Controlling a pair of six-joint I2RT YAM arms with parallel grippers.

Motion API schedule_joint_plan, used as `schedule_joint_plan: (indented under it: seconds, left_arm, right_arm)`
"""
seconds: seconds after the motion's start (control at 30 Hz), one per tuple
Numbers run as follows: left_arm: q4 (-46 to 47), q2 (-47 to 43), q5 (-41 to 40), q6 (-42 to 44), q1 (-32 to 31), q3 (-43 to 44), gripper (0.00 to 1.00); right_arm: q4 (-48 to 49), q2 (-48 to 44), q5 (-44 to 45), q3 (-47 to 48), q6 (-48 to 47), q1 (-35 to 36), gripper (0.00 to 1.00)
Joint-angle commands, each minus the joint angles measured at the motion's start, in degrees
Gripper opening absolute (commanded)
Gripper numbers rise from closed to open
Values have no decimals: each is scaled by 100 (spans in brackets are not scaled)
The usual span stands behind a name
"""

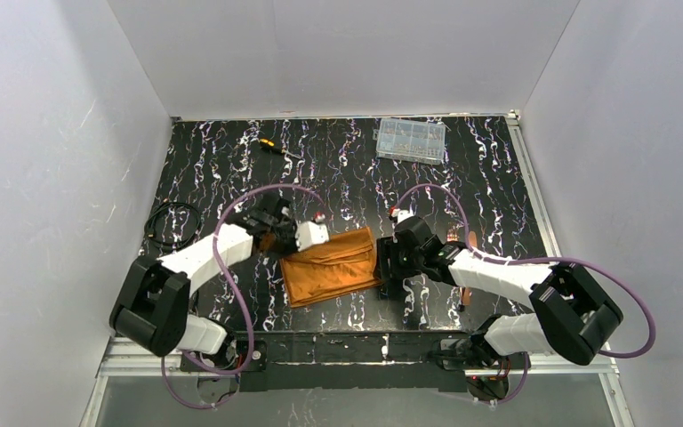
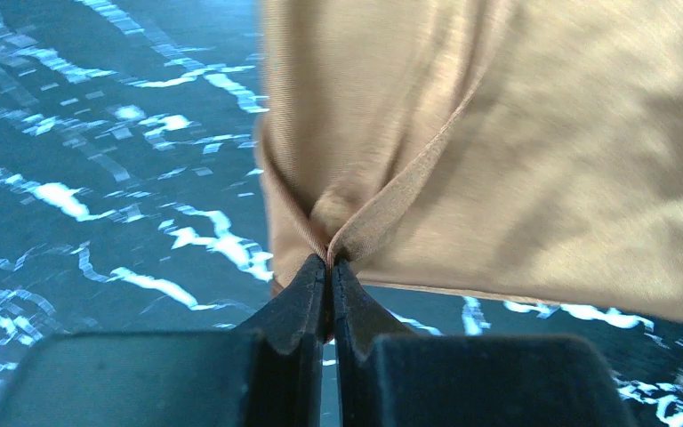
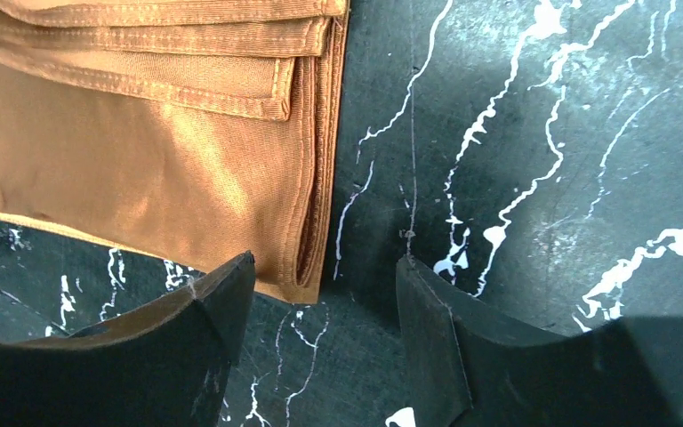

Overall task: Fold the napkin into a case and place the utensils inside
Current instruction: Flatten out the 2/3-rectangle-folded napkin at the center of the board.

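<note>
my left tool [image 2: 330, 265] is clenched on a bunched bit of the napkin [image 2: 498, 160] at its left edge; the cloth lies folded in layers mid desk [image 1: 338, 169] between both arms. right tool [image 3: 325, 271] is released, jaws apart at the napkin's right edge, grasping nothing. utensils [image 1: 456, 235] lie on the desk by the right arm, apart from the cloth.

open tabletop [image 1: 347, 178] beyond napkin [image 1: 329, 267], box [image 1: 411, 140] and screwdriver [image 1: 274, 148] at far edge, cable coil [image 1: 174, 222] at left
</note>
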Motion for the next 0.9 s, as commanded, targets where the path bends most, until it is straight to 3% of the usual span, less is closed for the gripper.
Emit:
schedule_joint_plan:
  seconds: [0.0,0.23,0.3,0.37,0.43,0.53,0.63,0.87]
  left_arm:
    - [-472,390,673,-772,752,1034,0]
    - [-1314,1486,1839,-2059,2033,2347,0]
    - [-1666,1655,2179,-2201,2145,2583,21]
    - [-1822,1568,2413,-2069,2173,2611,53]
    - [-1759,1290,2483,-1845,2174,2461,95]
    - [-2011,1011,2624,-1665,2286,2547,98]
    - [-2717,708,3143,-704,2321,2579,98]
    - [-1597,1,1771,1276,1963,1386,98]
  right_arm:
    - [-56,-46,65,-256,295,119,68]
    - [-106,-148,157,-301,386,215,66]
    - [-124,-138,162,-275,399,230,66]
    - [-89,-124,158,-266,414,261,66]
    - [-102,-111,130,-202,406,265,67]
    - [-286,-163,186,44,239,273,67]
    - [-355,-237,264,390,-97,268,67]
    - [-540,730,349,1895,-1041,267,65]
